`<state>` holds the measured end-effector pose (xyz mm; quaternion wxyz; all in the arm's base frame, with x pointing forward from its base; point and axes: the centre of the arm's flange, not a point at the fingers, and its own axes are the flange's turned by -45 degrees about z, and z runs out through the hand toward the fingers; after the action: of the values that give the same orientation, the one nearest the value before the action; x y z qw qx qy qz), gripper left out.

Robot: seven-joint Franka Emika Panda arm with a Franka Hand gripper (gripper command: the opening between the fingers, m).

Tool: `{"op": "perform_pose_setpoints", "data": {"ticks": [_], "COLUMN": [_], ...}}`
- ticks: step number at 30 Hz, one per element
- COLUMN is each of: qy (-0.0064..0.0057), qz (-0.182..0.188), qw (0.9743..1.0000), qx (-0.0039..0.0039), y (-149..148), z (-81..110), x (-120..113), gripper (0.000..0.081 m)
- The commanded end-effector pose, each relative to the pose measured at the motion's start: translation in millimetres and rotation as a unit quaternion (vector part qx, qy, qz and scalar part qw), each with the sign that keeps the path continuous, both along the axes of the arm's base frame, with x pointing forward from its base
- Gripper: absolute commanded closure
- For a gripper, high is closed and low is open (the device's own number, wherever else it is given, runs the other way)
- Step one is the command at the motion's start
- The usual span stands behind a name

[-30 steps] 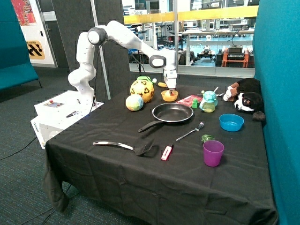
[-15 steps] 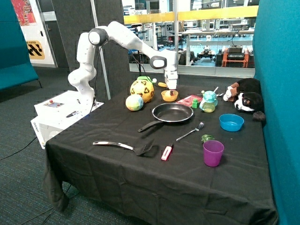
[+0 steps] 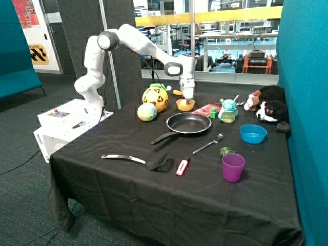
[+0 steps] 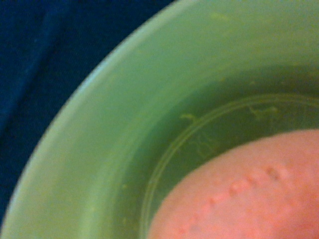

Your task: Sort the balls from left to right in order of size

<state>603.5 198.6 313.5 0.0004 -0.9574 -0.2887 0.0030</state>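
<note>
The big yellow football [image 3: 155, 98] with black markings stands at the back of the table. In front of it rests the medium pastel ball [image 3: 147, 112]. Beside the football stands a round yellow bowl [image 3: 185, 105], and my gripper [image 3: 188, 98] hangs straight down into its mouth. The wrist view looks into that bowl [image 4: 114, 129] from very close, and the small orange ball [image 4: 249, 194] lies on its bottom. The gripper's tips do not show in that view.
A black frying pan [image 3: 188, 123] lies just in front of the bowl. A spatula [image 3: 136, 160], a fork [image 3: 207, 144], a purple cup [image 3: 233, 167], a blue bowl [image 3: 253, 134], a green lidded cup [image 3: 227, 111] and a plush dog [image 3: 267, 106] are spread over the black cloth.
My gripper has sunk a little lower into the yellow bowl. The football and the pastel ball have not moved.
</note>
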Motion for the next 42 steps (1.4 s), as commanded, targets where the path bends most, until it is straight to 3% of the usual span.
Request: {"op": "perform_pose_setpoints", "data": {"ticks": [1, 10, 14, 16, 18, 20, 42], "qy": [-0.003, -0.003, -0.003, -0.003, -0.003, -0.003, -0.003], "qz": [-0.001, -0.002, -0.004, -0.006, -0.007, -0.007, -0.006], "qw": [1.0, 1.0, 1.0, 1.0, 1.0, 1.0, 1.0], "qx": [0.00048, 0.00048, 0.00048, 0.00047, 0.00046, 0.00047, 0.00047], "y": [0.7, -3.7, -4.9, -5.1, -5.2, -5.3, -3.5], "z": [-6.1, -11.8, -14.0, -14.7, -15.1, -14.4, -8.9], "x": [-0.7, -0.7, -1.6, -1.7, -1.4, -0.5, -1.2], "gripper": [0.0055, 0.0016, 0.0049, 0.0417, 0.0683, 0.0777, 0.0808]}}
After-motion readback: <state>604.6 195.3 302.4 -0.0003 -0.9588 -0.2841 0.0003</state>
